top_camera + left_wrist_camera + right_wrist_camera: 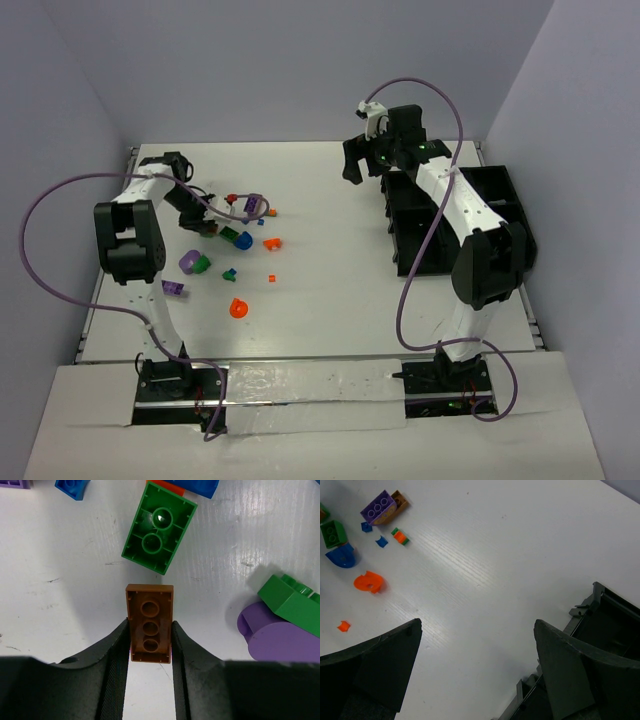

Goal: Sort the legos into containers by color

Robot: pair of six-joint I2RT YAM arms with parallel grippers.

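Observation:
My left gripper [150, 626] is shut on a brown brick [149, 622], studs-side down, with a finger against each long side. It sits low over the table among the legos at the left [203, 224]. A green brick [158, 534] lies just ahead of it. Another green brick [290, 597] lies against a purple rounded piece [280, 637] on the gripper's near side. My right gripper [476, 624] is open and empty, high near the far end of the black compartment tray [500, 200]. The tray's corner also shows in the right wrist view [615, 615].
Loose legos lie at the left centre: a purple brick [252, 205], a blue piece [243, 240], an orange piece [272, 242], an orange round piece [238, 309], a flat purple piece [174, 289]. Walls enclose the table on three sides.

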